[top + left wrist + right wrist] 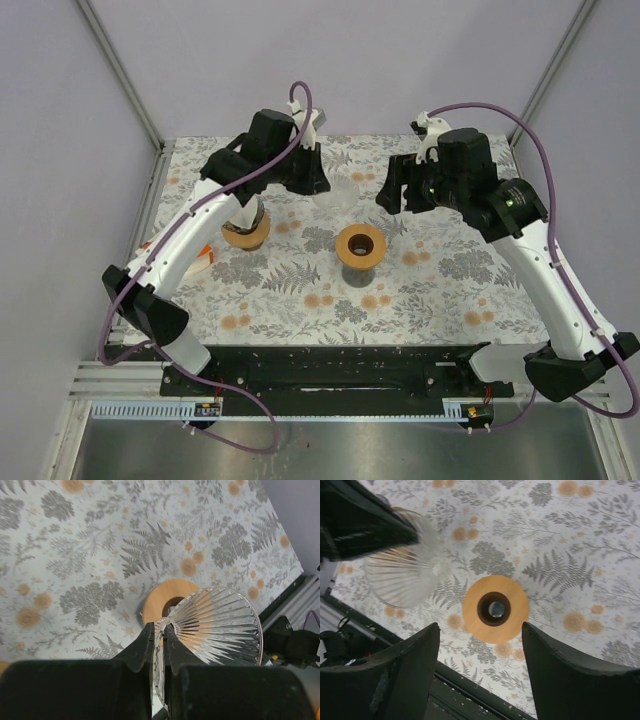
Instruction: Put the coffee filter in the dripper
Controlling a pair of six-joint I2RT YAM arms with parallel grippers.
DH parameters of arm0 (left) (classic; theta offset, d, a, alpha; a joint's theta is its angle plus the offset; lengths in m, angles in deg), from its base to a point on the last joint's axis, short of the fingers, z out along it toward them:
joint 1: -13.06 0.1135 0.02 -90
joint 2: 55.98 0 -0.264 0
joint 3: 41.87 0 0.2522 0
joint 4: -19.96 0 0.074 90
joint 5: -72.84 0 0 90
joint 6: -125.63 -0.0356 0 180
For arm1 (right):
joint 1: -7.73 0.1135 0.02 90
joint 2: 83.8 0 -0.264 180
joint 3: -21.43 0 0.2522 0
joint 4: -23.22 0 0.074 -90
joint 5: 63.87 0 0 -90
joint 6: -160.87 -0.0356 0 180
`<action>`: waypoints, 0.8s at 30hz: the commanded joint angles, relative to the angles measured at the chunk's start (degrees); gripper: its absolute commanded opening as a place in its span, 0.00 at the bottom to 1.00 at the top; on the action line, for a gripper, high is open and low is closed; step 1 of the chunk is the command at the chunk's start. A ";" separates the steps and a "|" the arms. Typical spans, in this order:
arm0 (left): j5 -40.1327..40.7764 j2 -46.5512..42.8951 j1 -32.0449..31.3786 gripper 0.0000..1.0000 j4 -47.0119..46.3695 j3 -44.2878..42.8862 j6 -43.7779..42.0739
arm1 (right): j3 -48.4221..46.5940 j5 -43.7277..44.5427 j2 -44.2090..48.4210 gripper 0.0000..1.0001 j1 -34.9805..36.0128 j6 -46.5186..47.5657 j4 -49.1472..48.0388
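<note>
My left gripper (159, 629) is shut on the rim of the clear ribbed glass dripper (215, 625) and holds it tilted in the air above the table. In the top view the dripper (340, 192) hangs just beyond the left gripper (322, 180), at centre back. A round wooden ring (361, 246) with a dark centre hole stands on the table below and in front of it. My right gripper (480, 625) is open with nothing between its fingers, hovering over that ring (495, 608), with the dripper (405, 577) to its left. I cannot pick out the coffee filter in any view.
A second round wooden piece (246, 232) sits under the left arm, and a small orange and white object (205, 262) lies by the table's left edge. The floral tablecloth (440, 290) covers the table. A black rail (330, 370) runs along the near edge.
</note>
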 commanded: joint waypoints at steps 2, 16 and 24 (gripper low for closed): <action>-5.14 2.03 -3.39 0.00 -2.64 1.12 2.01 | 1.11 -11.12 1.64 0.73 1.40 -3.44 -7.62; -10.32 4.15 -6.21 0.00 -8.17 4.90 1.83 | 7.70 -4.10 -4.42 0.47 1.48 -3.18 -3.95; -8.57 5.20 -6.30 0.00 -10.28 7.01 0.25 | 10.33 -4.80 -6.44 0.19 1.40 -2.83 -4.65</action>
